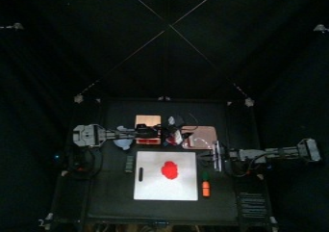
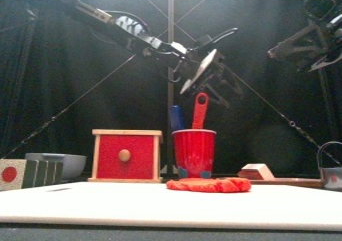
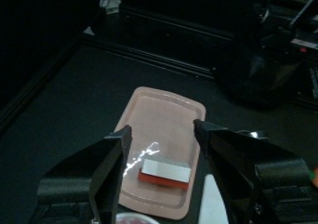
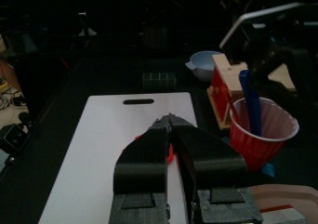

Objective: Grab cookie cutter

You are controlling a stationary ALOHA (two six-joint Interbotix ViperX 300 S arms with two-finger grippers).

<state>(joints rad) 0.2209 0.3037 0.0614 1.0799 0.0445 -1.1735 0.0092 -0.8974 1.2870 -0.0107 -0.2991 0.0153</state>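
The cookie cutter [image 2: 201, 67] is a thin silvery metal ring. It shows in the left wrist view, partly behind a finger. In the left wrist view my left gripper [image 3: 168, 142] has its jaws spread wide and empty, high over a pink tray [image 3: 155, 116]. My right gripper [image 4: 174, 127] is shut and empty, high over the white cutting board [image 4: 106, 163], near the red dough [image 2: 209, 185].
A red box with a knob [image 2: 127, 155] and a small bowl [image 2: 64, 164] stand at the left. The cup holds red and blue utensils [image 2: 199, 110]. A red and white block [image 3: 165, 175] lies on the tray. An orange piece [image 1: 205, 189] lies just right of the board.
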